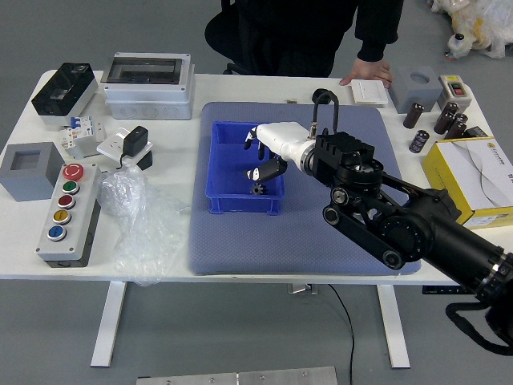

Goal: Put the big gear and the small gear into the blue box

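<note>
One dark gear [258, 189] lies in the blue box [230, 204], close to the near wall. The right hand [287, 143] is over the box, fingers apart, gripping nothing. Under the box, a mat [296, 249] covers part of the bench [178, 144]; a person's hand [371, 70] rests at the far edge.

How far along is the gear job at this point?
Looks done: one dark gear, seemingly the small one, lies in the blue box. In hand: apparently nothing; the right robot hand is open over the box. Likely left: the big gear, not visible, perhaps hidden by the arm.
</note>
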Robot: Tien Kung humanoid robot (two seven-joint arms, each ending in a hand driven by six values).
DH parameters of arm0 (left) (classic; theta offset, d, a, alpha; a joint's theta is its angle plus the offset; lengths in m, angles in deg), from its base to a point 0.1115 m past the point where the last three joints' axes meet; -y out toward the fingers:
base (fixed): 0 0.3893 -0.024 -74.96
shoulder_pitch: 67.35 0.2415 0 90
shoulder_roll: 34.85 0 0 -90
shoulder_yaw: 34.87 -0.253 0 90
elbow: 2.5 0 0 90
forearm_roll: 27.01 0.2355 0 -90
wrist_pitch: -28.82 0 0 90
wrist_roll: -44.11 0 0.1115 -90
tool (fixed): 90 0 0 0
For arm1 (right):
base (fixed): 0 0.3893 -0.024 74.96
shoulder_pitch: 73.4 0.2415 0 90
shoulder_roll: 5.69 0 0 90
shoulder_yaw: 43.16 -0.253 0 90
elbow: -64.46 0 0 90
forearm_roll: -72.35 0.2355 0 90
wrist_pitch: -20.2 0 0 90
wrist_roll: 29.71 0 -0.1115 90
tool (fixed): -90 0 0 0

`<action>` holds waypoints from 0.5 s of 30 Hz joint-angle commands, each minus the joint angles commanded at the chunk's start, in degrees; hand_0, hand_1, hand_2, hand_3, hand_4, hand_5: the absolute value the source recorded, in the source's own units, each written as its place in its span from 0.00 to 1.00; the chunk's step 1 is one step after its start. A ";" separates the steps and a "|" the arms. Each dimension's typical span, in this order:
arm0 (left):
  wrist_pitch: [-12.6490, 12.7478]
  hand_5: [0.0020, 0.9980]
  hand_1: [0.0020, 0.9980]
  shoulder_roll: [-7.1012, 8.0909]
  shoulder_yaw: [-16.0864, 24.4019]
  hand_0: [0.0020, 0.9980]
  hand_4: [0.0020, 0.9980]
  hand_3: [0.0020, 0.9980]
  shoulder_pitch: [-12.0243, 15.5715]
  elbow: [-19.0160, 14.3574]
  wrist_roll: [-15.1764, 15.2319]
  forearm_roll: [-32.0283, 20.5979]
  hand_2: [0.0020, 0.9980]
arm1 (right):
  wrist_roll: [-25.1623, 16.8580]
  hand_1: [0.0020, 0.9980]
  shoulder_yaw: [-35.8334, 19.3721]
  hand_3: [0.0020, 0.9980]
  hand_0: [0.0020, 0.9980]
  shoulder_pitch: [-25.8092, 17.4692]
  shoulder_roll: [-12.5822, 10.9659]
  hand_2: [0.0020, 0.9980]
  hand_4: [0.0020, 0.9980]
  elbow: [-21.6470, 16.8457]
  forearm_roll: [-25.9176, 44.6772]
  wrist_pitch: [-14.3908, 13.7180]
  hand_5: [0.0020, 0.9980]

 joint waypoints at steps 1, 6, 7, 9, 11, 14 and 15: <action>0.00 0.37 0.83 0.01 0.02 0.86 0.60 0.77 0.00 0.00 0.00 0.00 0.83 | 0.01 0.55 -0.09 0.86 0.55 0.03 -0.08 0.71 0.91 -0.19 -0.04 0.00 0.52; 0.02 0.37 0.83 0.15 0.36 0.86 0.60 0.78 0.11 0.00 -0.01 0.14 0.83 | 0.25 0.55 -1.45 0.86 0.57 0.30 -2.45 0.72 0.92 -2.52 -0.87 -0.07 0.53; 0.03 0.37 0.83 0.20 0.43 0.86 0.60 0.78 0.16 0.00 -0.02 0.17 0.83 | 0.29 0.55 -1.65 0.86 0.57 0.35 -3.19 0.72 0.92 -3.03 -1.01 -0.07 0.53; 0.05 0.37 0.83 0.34 0.61 0.86 0.60 0.78 0.26 0.01 -0.03 0.25 0.83 | 0.31 0.55 -1.74 0.86 0.57 0.50 -5.35 0.72 0.92 -4.14 -1.19 -0.03 0.53; 0.05 0.37 0.83 0.44 0.84 0.86 0.60 0.78 0.27 0.01 -0.03 0.36 0.83 | 0.25 0.55 -1.55 0.84 0.56 0.57 -7.41 0.71 0.92 -4.73 -1.07 0.03 0.53; 0.03 0.37 0.83 0.49 1.23 0.86 0.60 0.78 0.12 0.00 -0.02 0.55 0.83 | 0.05 0.55 -0.95 0.84 0.56 0.60 -10.14 0.71 0.92 -4.75 -0.68 0.15 0.53; 0.02 0.37 0.83 0.48 1.30 0.86 0.60 0.78 0.07 -0.01 -0.03 0.57 0.83 | -0.05 0.55 -0.66 0.84 0.56 0.61 -10.90 0.71 0.92 -4.58 -0.54 0.19 0.53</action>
